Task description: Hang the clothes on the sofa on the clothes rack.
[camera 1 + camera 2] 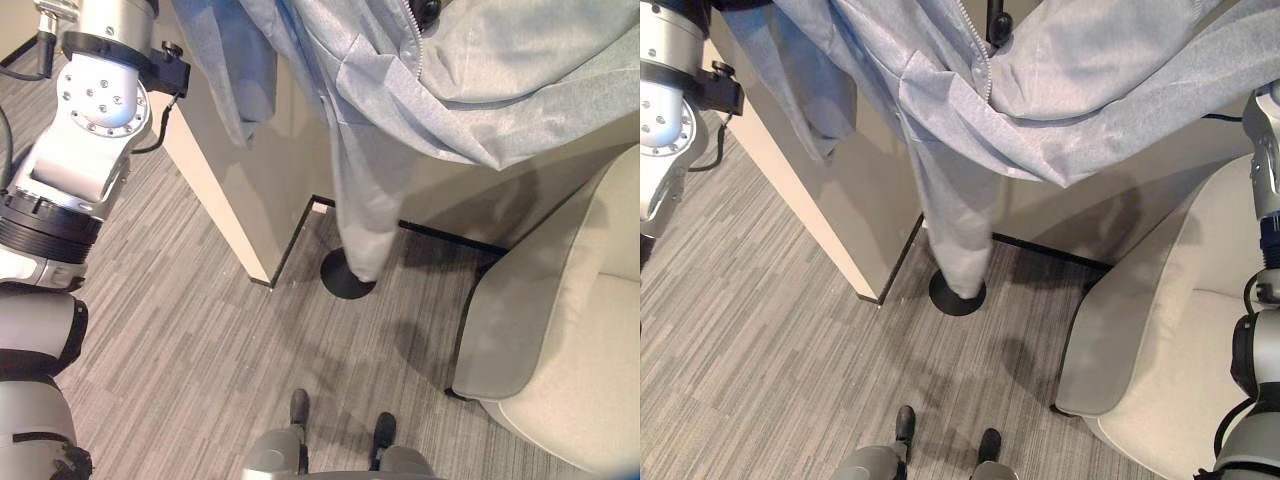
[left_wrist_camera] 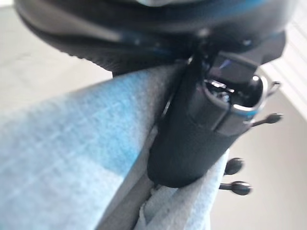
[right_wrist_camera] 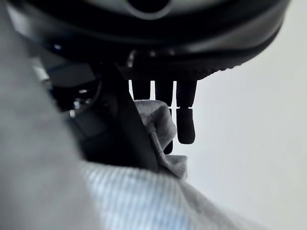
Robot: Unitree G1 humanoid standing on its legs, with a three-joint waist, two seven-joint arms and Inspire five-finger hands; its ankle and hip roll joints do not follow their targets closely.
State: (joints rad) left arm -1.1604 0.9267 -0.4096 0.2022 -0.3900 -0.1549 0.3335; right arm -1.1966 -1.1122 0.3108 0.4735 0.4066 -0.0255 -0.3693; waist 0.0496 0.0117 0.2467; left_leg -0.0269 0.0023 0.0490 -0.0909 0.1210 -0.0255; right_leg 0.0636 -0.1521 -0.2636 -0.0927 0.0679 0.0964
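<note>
- Overhead, a light grey-blue zip jacket (image 1: 470, 80) hangs high across both eye views, held up in front of the clothes rack, whose black knob (image 1: 1000, 25) pokes out beside the zipper.
- One sleeve (image 1: 355, 200) drops straight down along the rack's pole and ends just above the round black base (image 1: 347, 275) on the floor (image 1: 190, 350).
- Another fold of the jacket (image 1: 235, 70) hangs to the left, in front of a beige wall corner (image 1: 240, 190).
- At the right stands a beige sofa (image 1: 560, 340) with dark legs, well apart from the base; the visible seat and arm carry no clothes.
- The left arm reaches up at the left edge of the eye views. Its wrist view shows the left hand (image 2: 192, 139) with the dark thumb pressed against the grey cloth (image 2: 67, 158), pinching it against the palm; black rack pegs (image 2: 235, 187) stick out just beyond.
- The right arm rises along the right edge of the right eye view. In its wrist view the right hand (image 3: 168, 110) has its fingers (image 3: 185, 120) pointing out nearly straight, with a bunched bit of jacket and a cord (image 3: 158, 124) touching them; I cannot tell whether any finger is curled round the cloth.
- The jacket fills the near part of that wrist view, close under the palm.
</note>
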